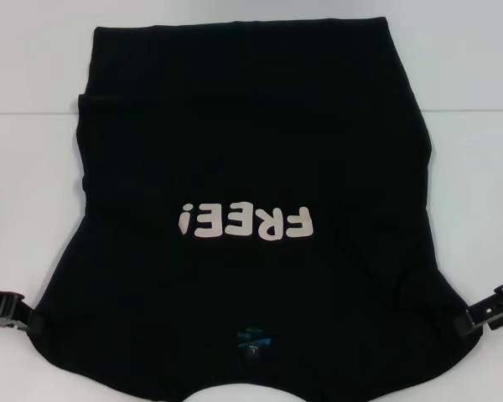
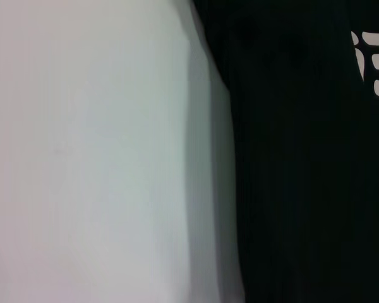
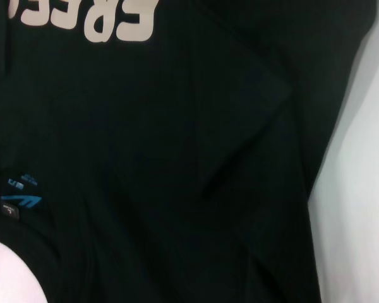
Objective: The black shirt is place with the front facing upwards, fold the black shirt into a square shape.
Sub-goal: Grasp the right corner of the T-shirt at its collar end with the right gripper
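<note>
Flanking black shirt [image 1: 251,167]: left tool [image 1: 27,322]; right tool [image 1: 472,322]

You had bare white desk [image 1: 33,126] open along both long sides of the black shirt [image 1: 251,151] and beyond its far hem, so a gripper could pass there freely. The shirt itself covered the whole middle, reaching down to the near edge of the head view. The left gripper [image 1: 17,316] and right gripper [image 1: 484,316] sat at the shirt's near corners, each touching the cloth, leaving little room there.
</note>
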{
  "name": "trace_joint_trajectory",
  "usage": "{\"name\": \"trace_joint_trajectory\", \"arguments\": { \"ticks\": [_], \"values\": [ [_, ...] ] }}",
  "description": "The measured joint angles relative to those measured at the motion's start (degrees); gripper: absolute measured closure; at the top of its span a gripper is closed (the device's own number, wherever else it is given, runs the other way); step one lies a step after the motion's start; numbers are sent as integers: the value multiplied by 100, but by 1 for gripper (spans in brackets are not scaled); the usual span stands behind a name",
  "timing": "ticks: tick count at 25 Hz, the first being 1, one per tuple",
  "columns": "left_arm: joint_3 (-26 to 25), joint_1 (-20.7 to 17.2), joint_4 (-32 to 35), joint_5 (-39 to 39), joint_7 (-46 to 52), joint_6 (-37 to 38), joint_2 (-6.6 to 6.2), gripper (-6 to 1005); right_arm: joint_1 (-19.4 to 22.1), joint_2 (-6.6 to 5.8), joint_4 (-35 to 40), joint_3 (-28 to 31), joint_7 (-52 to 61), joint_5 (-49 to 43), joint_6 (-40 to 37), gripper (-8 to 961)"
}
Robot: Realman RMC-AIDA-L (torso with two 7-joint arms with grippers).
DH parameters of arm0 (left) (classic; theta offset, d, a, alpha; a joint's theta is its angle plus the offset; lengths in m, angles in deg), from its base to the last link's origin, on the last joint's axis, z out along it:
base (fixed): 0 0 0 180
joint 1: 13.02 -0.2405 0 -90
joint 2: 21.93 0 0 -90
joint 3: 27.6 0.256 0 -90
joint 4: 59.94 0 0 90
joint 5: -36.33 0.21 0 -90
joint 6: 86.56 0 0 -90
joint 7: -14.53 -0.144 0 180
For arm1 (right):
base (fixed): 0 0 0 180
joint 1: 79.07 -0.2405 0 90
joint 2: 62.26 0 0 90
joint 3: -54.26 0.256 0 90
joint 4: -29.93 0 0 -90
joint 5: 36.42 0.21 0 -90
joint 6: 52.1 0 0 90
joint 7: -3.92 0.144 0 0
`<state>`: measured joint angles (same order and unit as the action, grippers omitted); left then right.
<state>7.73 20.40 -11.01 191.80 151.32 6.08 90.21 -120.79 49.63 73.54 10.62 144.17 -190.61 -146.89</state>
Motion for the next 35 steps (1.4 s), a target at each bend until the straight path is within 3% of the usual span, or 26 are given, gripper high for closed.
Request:
{"name": "trace_joint_trajectory", "arguments": {
  "ticks": [15, 29, 35],
  "values": [
    [0, 7, -7, 0, -12, -9, 21, 979, -78, 137, -63, -283, -50, -6, 282, 195],
    [-8, 12, -12, 0, -12, -8, 18, 979, -132, 182, -107, -431, -87, -2, 293, 193],
    [-43, 33, -88, -4, -17, -8, 5, 979, -178, 202, -110, -583, -57, -10, 334, 419]
  ]
}}
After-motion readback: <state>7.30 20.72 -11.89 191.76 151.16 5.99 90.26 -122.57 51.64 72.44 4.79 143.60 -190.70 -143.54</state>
